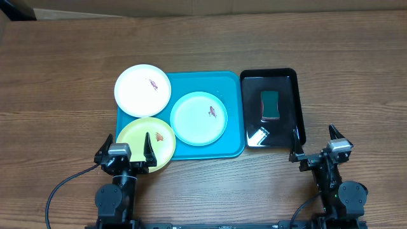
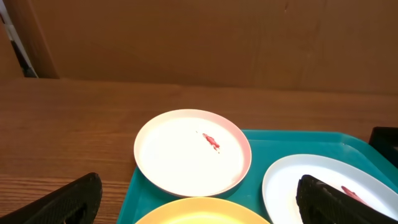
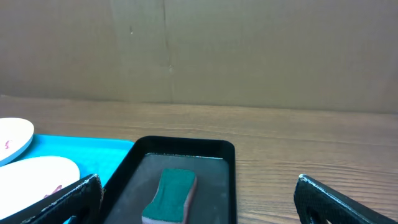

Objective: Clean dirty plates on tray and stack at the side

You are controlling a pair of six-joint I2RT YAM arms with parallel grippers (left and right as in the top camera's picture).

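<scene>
Three smeared plates (image 1: 198, 118) on the turquoise tray (image 1: 229, 143)
Near edge: left gripper (image 1: 125, 145) (over the yellow-green plate (image 1: 135, 132)) and right gripper (image 1: 313, 140) hang spread, empty.

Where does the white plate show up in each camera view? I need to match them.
Overhead: white plate upper left, overhanging the turquoise tray at its far-left corner.
Left wrist: centre of frame.
Right wrist: a sliver at the left edge.
Shared landmark: the turquoise tray, seen in all three.
</scene>
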